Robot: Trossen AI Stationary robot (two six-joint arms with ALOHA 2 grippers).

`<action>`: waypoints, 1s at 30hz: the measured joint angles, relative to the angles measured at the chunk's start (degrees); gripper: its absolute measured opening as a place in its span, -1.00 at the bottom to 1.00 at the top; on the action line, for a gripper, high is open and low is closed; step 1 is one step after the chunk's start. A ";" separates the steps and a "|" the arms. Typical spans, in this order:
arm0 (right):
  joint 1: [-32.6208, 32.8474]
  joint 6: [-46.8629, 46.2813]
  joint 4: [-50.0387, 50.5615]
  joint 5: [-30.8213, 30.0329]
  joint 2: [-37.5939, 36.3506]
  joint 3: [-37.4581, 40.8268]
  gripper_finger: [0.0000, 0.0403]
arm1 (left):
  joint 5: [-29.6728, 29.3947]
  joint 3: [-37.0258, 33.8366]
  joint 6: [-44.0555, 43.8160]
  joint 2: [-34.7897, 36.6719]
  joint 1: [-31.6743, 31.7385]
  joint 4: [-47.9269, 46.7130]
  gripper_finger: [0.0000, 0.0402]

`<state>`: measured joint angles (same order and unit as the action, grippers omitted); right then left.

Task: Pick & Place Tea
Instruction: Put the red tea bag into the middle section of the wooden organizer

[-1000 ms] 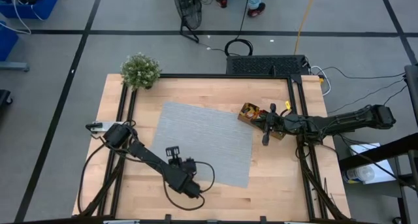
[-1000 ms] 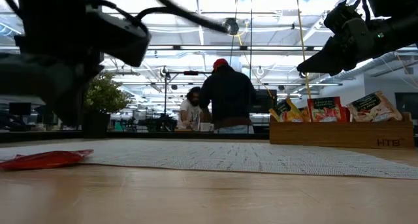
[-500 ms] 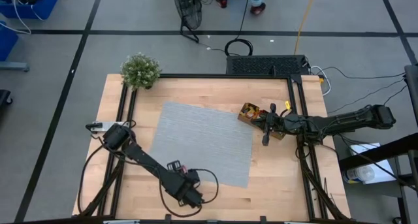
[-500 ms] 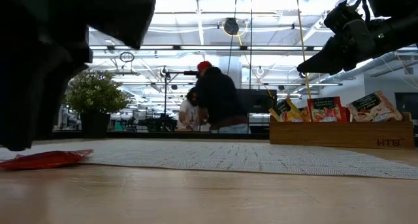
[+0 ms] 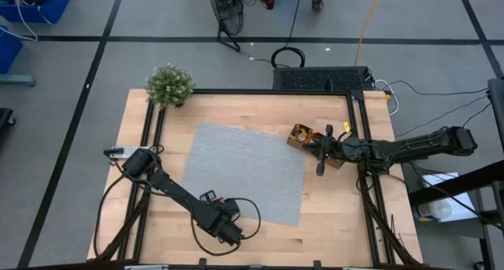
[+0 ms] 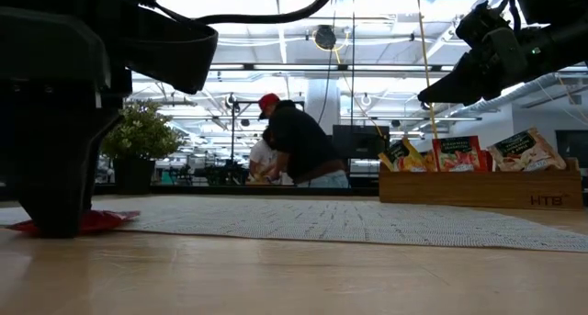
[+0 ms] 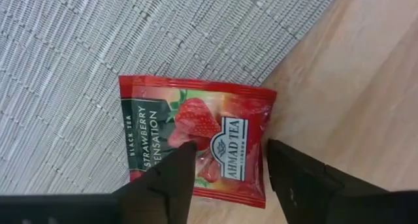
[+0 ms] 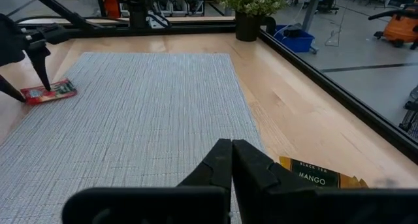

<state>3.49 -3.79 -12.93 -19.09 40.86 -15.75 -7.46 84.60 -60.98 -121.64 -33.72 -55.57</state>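
A red tea sachet (image 7: 196,140) lies flat at the near edge of the grey mat (image 5: 244,171), partly on the mat and partly on the bare wood. It also shows in the low view (image 6: 103,220) and in the right wrist view (image 8: 51,91). My left gripper (image 7: 228,155) points straight down over it, open, one finger above the sachet's face and the other at its edge. My right gripper (image 8: 232,152) hangs shut in the air by the wooden tray (image 5: 303,136), which holds more tea sachets (image 6: 459,154). My left gripper comes at the red sachet from above with its fingers apart and their tips (image 6: 55,219) down at sachet level. I cannot tell whether they touch it. The sachet lies flat on the mat and the wood.
A potted plant (image 5: 169,85) stands at the table's far left corner. A black frame rail (image 5: 150,144) runs along the table's edges. A sachet marked mango (image 8: 313,176) sits in the tray below my right gripper. A person bends over a table in the room behind.
My left gripper has moved toward the table's near edge and sunk over the red sachet, tipping until it points straight down. The sachet has stayed where it lay.
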 joint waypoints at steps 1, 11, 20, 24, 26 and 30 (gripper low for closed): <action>0.00 -0.01 0.00 0.00 0.00 0.00 -1.00 | -0.18 -0.11 0.06 -0.02 0.00 0.18 -0.05; 0.00 -0.01 0.00 0.01 0.00 0.00 -1.00 | 0.23 -0.28 6.76 -0.24 0.03 1.97 -0.81; 0.00 -1.95 -1.52 4.64 0.32 0.02 -1.00 | -19.90 12.15 26.13 -0.72 0.40 -13.34 -0.95; -0.05 -2.84 -8.72 7.04 4.03 0.02 -1.00 | -37.13 17.35 39.21 -0.66 2.81 -16.64 -0.95; -0.29 -2.83 -14.54 9.76 7.78 0.02 -0.98 | -42.32 18.40 46.71 -0.66 4.70 -15.10 -0.95; -1.88 -2.69 -28.37 15.91 17.90 0.02 -0.79 | -48.44 19.00 60.77 -0.63 8.84 -9.67 -0.95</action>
<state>1.61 -6.48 -41.30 -3.18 58.77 -15.73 -55.90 103.59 -0.21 -122.28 -24.88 -65.24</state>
